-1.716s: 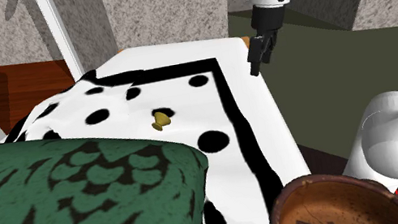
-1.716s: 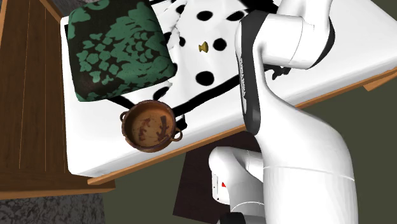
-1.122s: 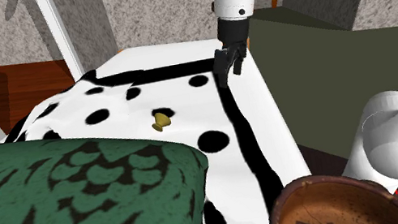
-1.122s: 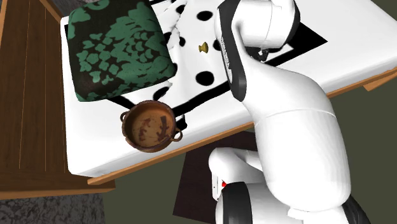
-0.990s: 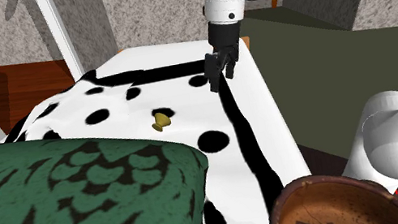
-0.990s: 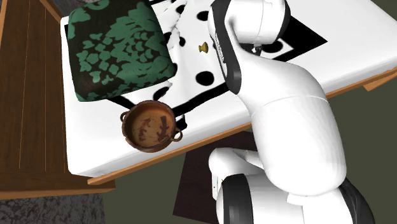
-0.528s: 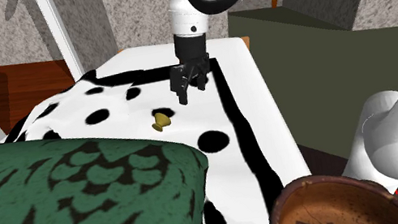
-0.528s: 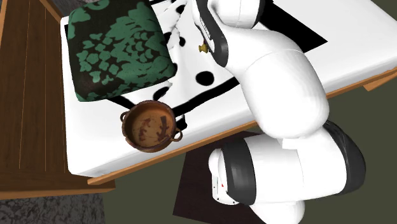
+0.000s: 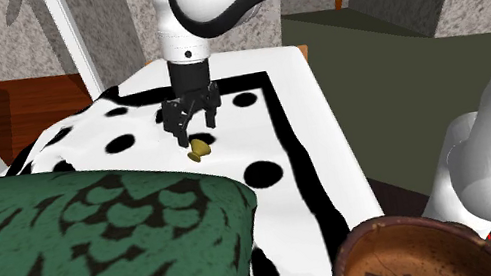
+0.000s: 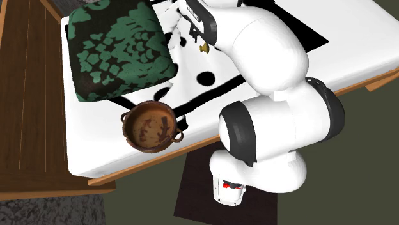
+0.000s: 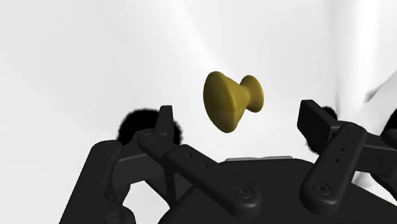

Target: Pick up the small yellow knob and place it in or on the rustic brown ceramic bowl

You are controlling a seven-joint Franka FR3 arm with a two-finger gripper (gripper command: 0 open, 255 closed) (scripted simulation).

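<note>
The small yellow knob (image 9: 199, 149) lies on its side on a white cloth with black dots (image 9: 253, 131), also seen as the knob (image 10: 204, 48) in the second exterior view. My gripper (image 9: 195, 125) hangs open just above it, fingers pointing down. In the wrist view the knob (image 11: 230, 100) sits ahead of the open gripper (image 11: 239, 117), between the two fingers without touching either. The brown bowl (image 9: 419, 256) stands at the near edge of the shoulder view's lower right; the bowl (image 10: 151, 126) has small handles and nothing in it.
A thick green patterned cushion (image 9: 89, 248) lies close to the knob on the shoulder view's left, also seen as the cushion (image 10: 118, 48). White slanted legs (image 9: 76, 37) stand behind the table. The white table (image 10: 102, 147) ends in a wooden rim above dark floor.
The arm has swung from the table's far right edge leftward across the cloth, and the gripper now hovers right over the knob. Knob and bowl have not moved.
</note>
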